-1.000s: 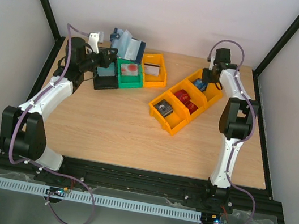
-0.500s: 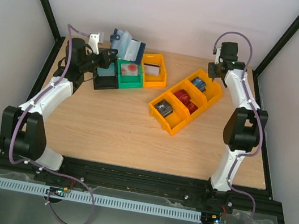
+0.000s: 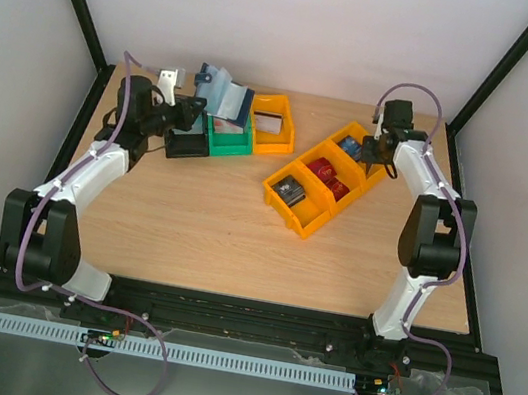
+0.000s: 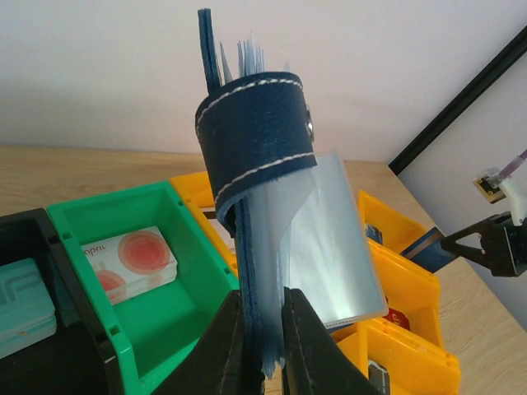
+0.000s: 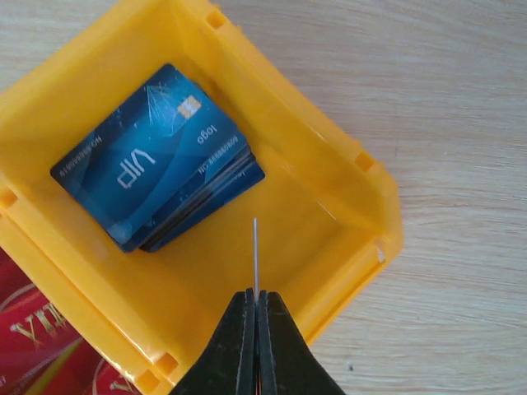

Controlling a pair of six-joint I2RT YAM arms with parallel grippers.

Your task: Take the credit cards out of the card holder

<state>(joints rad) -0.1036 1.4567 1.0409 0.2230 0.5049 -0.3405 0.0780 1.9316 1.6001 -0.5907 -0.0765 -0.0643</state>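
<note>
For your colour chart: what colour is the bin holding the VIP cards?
Orange-yellow bin, right wrist view.

Plastic bins (image 3: 310, 224) sit on the wooden table (image 3: 207, 234)

Navy card holder (image 4: 255, 132) stands upright and open; blue credit cards (image 5: 156, 169) lie stacked in a yellow bin (image 5: 329, 189).

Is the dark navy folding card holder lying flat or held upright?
Upright: left hand pinches the dark navy folding card holder by its lower edge.
</note>
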